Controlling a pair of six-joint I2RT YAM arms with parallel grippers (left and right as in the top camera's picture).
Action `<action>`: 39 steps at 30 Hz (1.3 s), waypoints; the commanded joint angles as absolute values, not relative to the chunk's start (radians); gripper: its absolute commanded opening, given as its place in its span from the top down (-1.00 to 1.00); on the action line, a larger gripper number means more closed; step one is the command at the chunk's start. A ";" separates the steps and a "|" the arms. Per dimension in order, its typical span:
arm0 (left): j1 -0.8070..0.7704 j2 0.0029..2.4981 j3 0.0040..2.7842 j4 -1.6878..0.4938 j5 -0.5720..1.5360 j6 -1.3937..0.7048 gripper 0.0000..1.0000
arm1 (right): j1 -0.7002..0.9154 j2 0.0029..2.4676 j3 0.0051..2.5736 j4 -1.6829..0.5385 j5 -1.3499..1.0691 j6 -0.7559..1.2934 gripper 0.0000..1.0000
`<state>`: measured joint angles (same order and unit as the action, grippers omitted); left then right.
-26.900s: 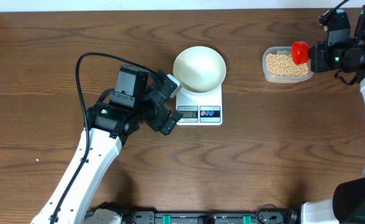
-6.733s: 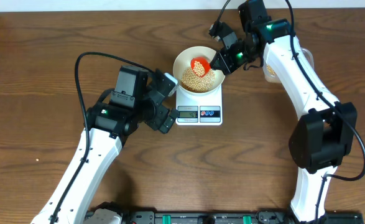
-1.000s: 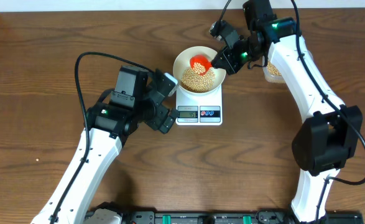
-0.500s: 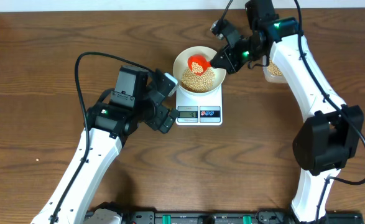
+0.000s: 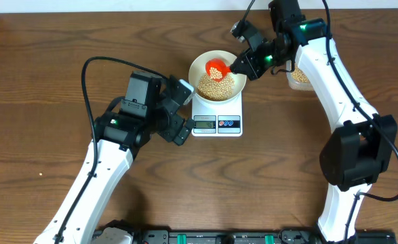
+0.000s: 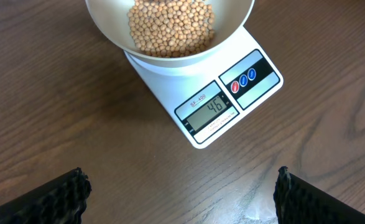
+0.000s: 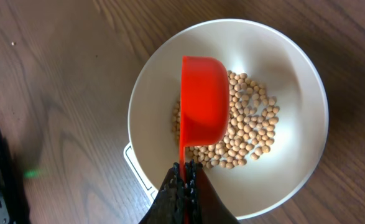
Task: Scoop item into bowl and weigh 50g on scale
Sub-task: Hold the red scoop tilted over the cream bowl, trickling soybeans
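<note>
The white bowl (image 5: 200,67) stands on the white scale (image 5: 230,125) and holds a heap of tan beans (image 5: 215,86). The scale's display (image 6: 211,109) reads 46 in the left wrist view, where the bowl (image 6: 107,25) and beans (image 6: 170,28) also show. My right gripper (image 5: 245,64) is shut on the handle of a red scoop (image 5: 217,68) held over the bowl; in the right wrist view the scoop (image 7: 204,102) shows its underside above the beans (image 7: 247,134) in the bowl (image 7: 306,118). My left gripper (image 5: 183,112) is open and empty, just left of the scale.
A clear tub with more beans (image 5: 299,77) sits at the back right, mostly hidden behind my right arm. The scale's three round buttons (image 6: 243,79) face the table's front.
Over the last second the right gripper and red scoop have shifted only slightly above the bowl. Much earlier the bowl was empty and the scoop was at the tub. The left arm has not moved.
</note>
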<state>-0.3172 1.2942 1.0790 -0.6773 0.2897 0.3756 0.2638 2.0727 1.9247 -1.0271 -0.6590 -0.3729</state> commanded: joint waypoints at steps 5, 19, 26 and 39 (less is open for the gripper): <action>-0.316 1.302 1.084 -0.680 0.305 0.392 -0.93 | 0.271 2.035 1.932 -1.029 -0.571 -0.374 0.98; -0.316 1.302 1.084 -0.680 0.305 0.392 -0.93 | 0.290 2.035 1.932 -1.023 -0.548 -0.421 0.98; -0.316 1.302 1.084 -0.680 0.305 0.392 -0.93 | 0.290 2.035 1.932 -1.020 -0.548 -0.428 0.98; -0.316 1.302 1.084 -0.680 0.305 0.392 -0.93 | 0.290 2.035 1.932 -1.032 -0.503 -0.459 0.98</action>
